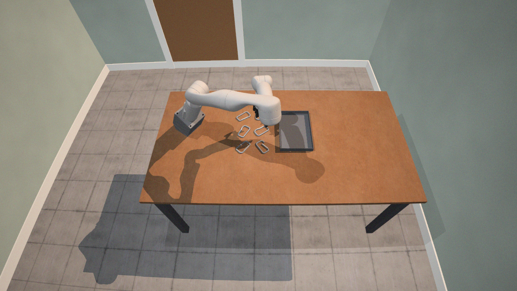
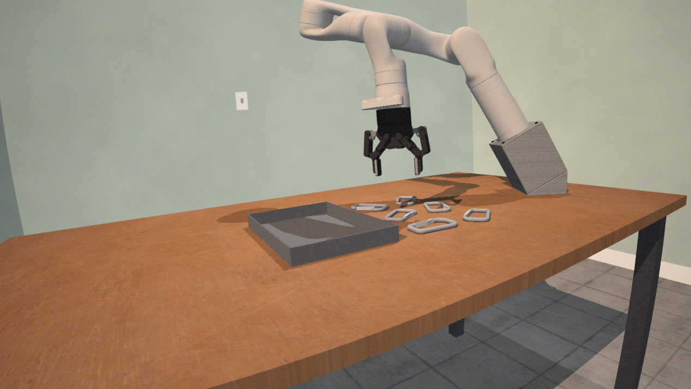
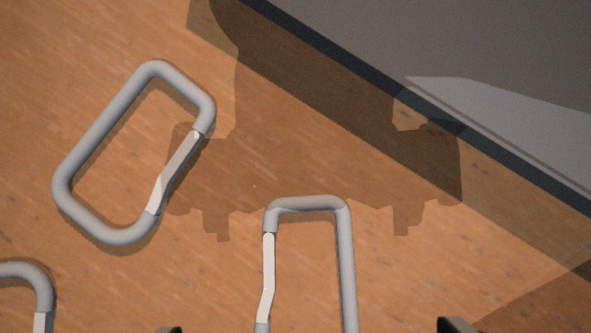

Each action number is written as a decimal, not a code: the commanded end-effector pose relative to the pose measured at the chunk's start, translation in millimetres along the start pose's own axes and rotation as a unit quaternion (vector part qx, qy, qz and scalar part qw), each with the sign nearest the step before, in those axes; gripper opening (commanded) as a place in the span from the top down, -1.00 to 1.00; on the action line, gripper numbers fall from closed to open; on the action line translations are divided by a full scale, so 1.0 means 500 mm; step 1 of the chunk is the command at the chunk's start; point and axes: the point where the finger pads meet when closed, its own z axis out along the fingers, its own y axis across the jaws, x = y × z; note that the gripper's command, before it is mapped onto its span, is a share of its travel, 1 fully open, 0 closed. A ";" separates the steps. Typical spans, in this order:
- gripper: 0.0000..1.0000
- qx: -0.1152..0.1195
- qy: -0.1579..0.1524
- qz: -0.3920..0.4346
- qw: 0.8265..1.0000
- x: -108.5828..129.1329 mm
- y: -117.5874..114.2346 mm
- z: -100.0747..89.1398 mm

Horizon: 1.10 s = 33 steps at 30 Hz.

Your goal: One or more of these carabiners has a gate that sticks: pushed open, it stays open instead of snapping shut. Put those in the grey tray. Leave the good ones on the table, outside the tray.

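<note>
Several grey carabiners lie flat on the wooden table, left of the grey tray [image 1: 295, 131], all outside it. My gripper [image 2: 396, 167] is open and empty. It hangs well above the carabiners, near the tray's left edge. In the wrist view, one whole carabiner [image 3: 133, 152] lies at the left with its pale gate shut. A second carabiner [image 3: 309, 262] lies between my fingertips at the bottom edge, partly cut off. A third carabiner [image 3: 28, 290] shows at the bottom left corner. The tray [image 2: 321, 230] is empty, and its edge also shows in the wrist view [image 3: 468, 70].
The arm's base [image 1: 188, 121] stands at the table's back left. In the side view the carabiners spread from near the tray [image 2: 369, 207] out toward the base [image 2: 476, 214]. The arm's shadow falls across the carabiners and the tray.
</note>
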 end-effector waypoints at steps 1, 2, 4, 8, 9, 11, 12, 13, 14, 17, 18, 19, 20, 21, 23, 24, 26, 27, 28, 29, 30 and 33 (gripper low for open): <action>-1.00 0.000 0.001 0.000 1.000 0.001 0.000 -0.001; -1.00 0.000 0.001 0.000 1.000 0.001 0.000 -0.001; -1.00 0.000 0.001 0.000 1.000 0.001 0.000 -0.001; -1.00 0.000 0.001 0.000 1.000 0.000 -0.001 -0.101; -1.00 0.000 0.001 0.000 1.000 0.000 -0.001 -0.101; -1.00 0.000 0.001 0.000 1.000 0.000 -0.001 -0.101; -1.00 0.000 0.001 0.000 1.000 0.000 -0.001 -0.101; -1.00 0.000 0.001 0.000 1.000 0.000 -0.001 -0.101; -1.00 0.000 0.001 0.000 1.000 0.000 -0.001 -0.101; -1.00 0.000 0.001 0.000 1.000 0.000 -0.001 -0.101; -1.00 0.000 0.001 0.000 1.000 0.000 -0.001 -0.101; -1.00 0.000 0.001 0.000 1.000 0.000 -0.001 -0.101; -1.00 0.000 0.001 0.000 1.000 0.000 -0.001 -0.101; -1.00 0.000 0.001 0.000 1.000 0.000 -0.001 -0.101; -1.00 0.003 0.000 -0.003 1.000 0.000 -0.008 -0.199; -1.00 0.003 0.000 -0.003 1.000 0.000 -0.008 -0.199; -1.00 0.003 0.000 -0.003 1.000 0.000 -0.008 -0.199; -1.00 0.003 0.000 -0.003 1.000 0.000 -0.008 -0.199; -1.00 0.003 0.000 -0.003 1.000 0.000 -0.008 -0.199; -1.00 0.003 0.000 -0.003 1.000 0.000 -0.008 -0.199; -1.00 0.003 0.000 -0.003 1.000 0.000 -0.008 -0.199; -1.00 0.003 0.000 -0.003 1.000 0.000 -0.008 -0.199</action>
